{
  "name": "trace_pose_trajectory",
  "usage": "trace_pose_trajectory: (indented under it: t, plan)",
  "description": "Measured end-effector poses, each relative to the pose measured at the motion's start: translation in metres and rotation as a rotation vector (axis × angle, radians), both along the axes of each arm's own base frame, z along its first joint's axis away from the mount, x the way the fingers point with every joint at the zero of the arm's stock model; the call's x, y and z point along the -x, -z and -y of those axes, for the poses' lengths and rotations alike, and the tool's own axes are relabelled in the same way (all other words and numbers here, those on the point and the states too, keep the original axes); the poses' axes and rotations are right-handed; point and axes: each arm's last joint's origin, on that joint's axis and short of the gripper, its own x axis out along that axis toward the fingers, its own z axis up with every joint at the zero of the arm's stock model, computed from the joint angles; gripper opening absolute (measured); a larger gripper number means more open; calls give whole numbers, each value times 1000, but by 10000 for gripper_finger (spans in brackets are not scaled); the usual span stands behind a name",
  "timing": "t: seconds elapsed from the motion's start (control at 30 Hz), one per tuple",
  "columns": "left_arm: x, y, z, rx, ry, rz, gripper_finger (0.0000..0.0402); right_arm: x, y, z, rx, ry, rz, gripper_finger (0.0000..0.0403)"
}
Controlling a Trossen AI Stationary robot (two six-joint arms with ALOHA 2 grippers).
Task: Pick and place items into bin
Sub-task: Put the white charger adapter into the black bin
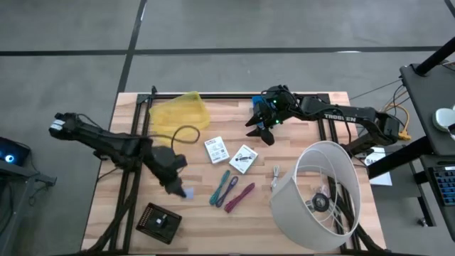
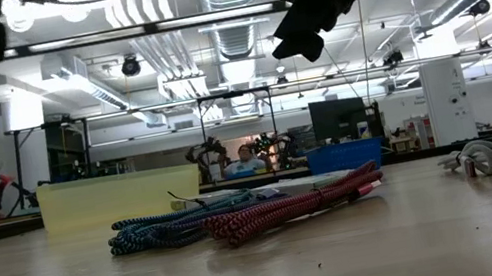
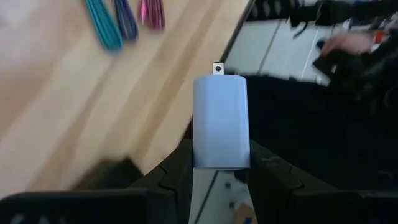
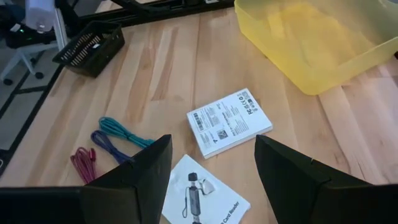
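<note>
The lavender charger block point(image 3: 220, 122) sits clamped between the left gripper point(image 1: 178, 189) fingers, lifted off the table near the black square basket point(image 1: 159, 221), prongs pointing away from the wrist. The yellow bin point(image 1: 179, 114) lies at about twelve o'clock from it — the carry should rise clear of the dark cable point(image 1: 186, 132) draped by the bin's near rim, and release only once squarely over the bin. The right gripper point(image 1: 261, 128) hovers with fingers apart, the two white packets point(image 4: 229, 121) just at seven o'clock from it — better it waits.
</note>
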Motion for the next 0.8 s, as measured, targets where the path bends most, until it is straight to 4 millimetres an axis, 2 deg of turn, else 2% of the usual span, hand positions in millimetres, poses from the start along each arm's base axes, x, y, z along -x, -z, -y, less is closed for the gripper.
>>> trace_pose_trajectory:
  t: [0.23, 0.6, 0.8]
  plan:
    - [11, 18, 31, 23, 52, -244, 102, 0, 0, 0, 9, 1, 0, 214]
    - [19, 40, 68, 47, 123, -473, 102, 0, 1, 1, 39, 3, -2, 214]
    - [15, 59, 84, 18, 182, -577, 102, 0, 1, 1, 38, 4, -3, 215]
